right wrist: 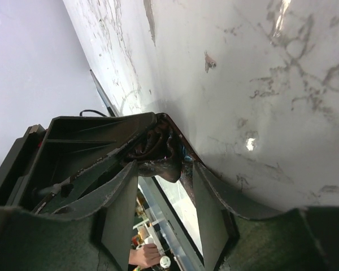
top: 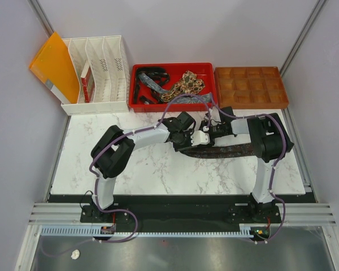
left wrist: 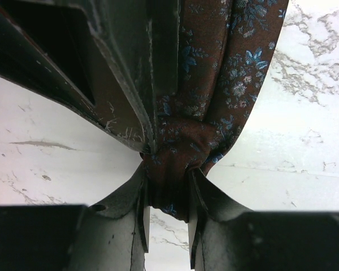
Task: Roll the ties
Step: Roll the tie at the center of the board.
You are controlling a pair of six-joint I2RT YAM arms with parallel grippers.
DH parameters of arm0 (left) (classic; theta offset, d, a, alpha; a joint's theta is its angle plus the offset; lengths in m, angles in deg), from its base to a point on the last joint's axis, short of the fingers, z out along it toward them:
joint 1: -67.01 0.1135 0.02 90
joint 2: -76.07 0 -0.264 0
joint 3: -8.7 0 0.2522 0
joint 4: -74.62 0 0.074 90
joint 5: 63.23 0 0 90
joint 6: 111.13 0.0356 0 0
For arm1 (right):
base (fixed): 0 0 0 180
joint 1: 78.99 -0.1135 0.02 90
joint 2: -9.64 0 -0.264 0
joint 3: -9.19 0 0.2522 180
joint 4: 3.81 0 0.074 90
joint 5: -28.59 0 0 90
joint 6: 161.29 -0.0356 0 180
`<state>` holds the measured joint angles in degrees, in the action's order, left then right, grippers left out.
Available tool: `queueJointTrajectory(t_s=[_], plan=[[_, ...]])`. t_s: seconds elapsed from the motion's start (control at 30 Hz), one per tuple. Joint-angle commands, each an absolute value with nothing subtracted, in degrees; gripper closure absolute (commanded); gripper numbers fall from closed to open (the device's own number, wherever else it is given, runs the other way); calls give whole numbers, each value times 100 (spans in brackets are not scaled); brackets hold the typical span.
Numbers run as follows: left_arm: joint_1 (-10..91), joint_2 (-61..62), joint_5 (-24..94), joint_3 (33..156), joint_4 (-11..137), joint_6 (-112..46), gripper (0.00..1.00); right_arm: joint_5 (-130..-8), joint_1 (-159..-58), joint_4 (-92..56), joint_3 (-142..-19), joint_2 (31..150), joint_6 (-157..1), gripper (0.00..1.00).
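The dark brown tie (top: pixel 226 151) lies stretched across the marble surface (top: pixel 158 175) in front of the right arm. Its left end is gathered up where the two pincers meet, near the middle. The left pincer (top: pixel 187 137) is pressed together on that end. In the left wrist view its fingers (left wrist: pixel 133 226) pinch a bunched neck of the cloth between the tips, and the rest of the tie (left wrist: pixel 231 73) fans upward from there. The right pincer (top: pixel 208 131) comes in from the opposite side, right against the left one.

In the right wrist view its fingers (right wrist: pixel 121 214) stand apart with a gap between them, and a crumpled lump of the tie (right wrist: pixel 164 158) sits at their tips. I cannot tell whether they actually pinch it.

Only the left wrist view shows the tie's pattern clearly (small blue flowers on brown). From above it reads as a speckled dark strip. Only the top view shows the tie's full length and the containers.

- A red bin (top: pixel 172 106) at the back holds more ties: a tan-and-brown speckled one (top: pixel 187 83), a blue patterned one (top: pixel 152 86) and a dark one (top: pixel 150 73).
- Left of the bin is a white slotted file rack (top: pixel 101 68) with an orange folder (top: pixel 53 65) leaning in its outer slot.
- Right of the bin is a brown tray (top: pixel 251 105) divided into small compartments
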<state>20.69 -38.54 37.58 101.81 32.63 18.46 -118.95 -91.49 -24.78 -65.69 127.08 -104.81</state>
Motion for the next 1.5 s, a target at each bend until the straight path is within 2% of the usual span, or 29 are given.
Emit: queueJointTrajectory(t_s=[0.0,0.23,0.43,0.57,0.63,0.83,1.13,1.3,1.47], plan=[[2113,-4329,3389,9998,2526,2141,89,-11740,-9270,-2180,-6434,12556,-10723,49],[2306,-4434,3336,10085,2543,1668,95,-11556,-8885,-2256,-6520,12381,-10681,48],[2789,-4443,3380,10305,2623,763,98,-11494,-8620,-2610,-6733,11960,-10424,54],[2904,-4364,3371,10393,2798,436,98,-11494,-8655,-2610,-6443,11625,-10609,62],[2922,-4311,3362,10384,2921,409,98,-11424,-8725,-2619,-6223,11563,-10557,62],[2948,-4223,3503,10358,3053,383,98,-11020,-8901,-2584,-6205,12116,-10224,64],[3194,-3670,4170,9884,3238,1375,98,-10334,-8761,-3058,-6662,12793,-9335,66],[3230,-3230,4610,9453,3563,2175,98,-10272,-8752,-3137,-6697,12855,-9239,67],[3230,-3432,4558,9532,3554,2395,98,-10701,-8761,-3190,-6732,12785,-9203,69]])
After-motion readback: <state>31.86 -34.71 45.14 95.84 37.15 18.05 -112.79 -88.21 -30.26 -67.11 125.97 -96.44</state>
